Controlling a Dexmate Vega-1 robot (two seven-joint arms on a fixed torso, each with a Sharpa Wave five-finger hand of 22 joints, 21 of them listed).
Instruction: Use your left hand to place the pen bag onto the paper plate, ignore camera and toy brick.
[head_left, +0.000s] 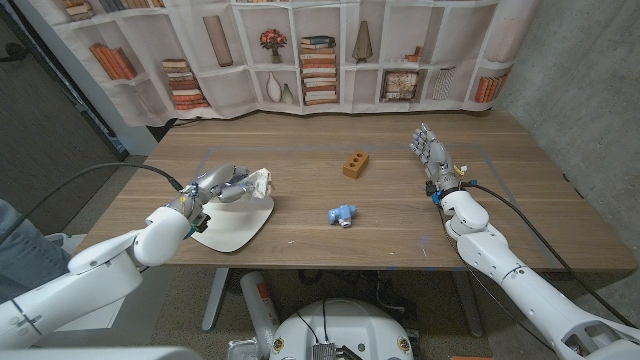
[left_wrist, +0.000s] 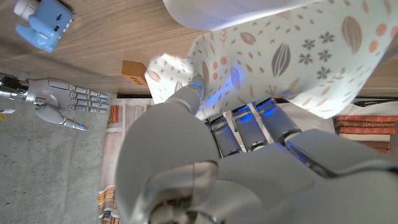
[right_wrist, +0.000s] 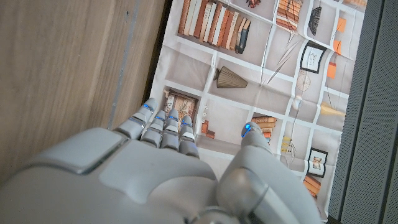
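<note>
Wooden table (head_left: 330, 240) — left hand (head_left: 222, 186) gripping patterned pen bag (head_left: 261, 181)

So the left hand (head_left: 222, 186) is holding the pen bag (head_left: 259, 182) over the far edge of the paper plate (head_left: 238, 224), which is sitting at the table's (head_left: 300, 170) left front. The camera (head_left: 343, 214) is lying mid-table to the plate's right, the toy brick (head_left: 355, 165) behind it. The right hand (head_left: 430, 152) is sitting far right

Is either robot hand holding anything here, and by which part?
The left robot hand grips the pen bag by one end, above the paper plate. The right robot hand holds nothing.
</note>
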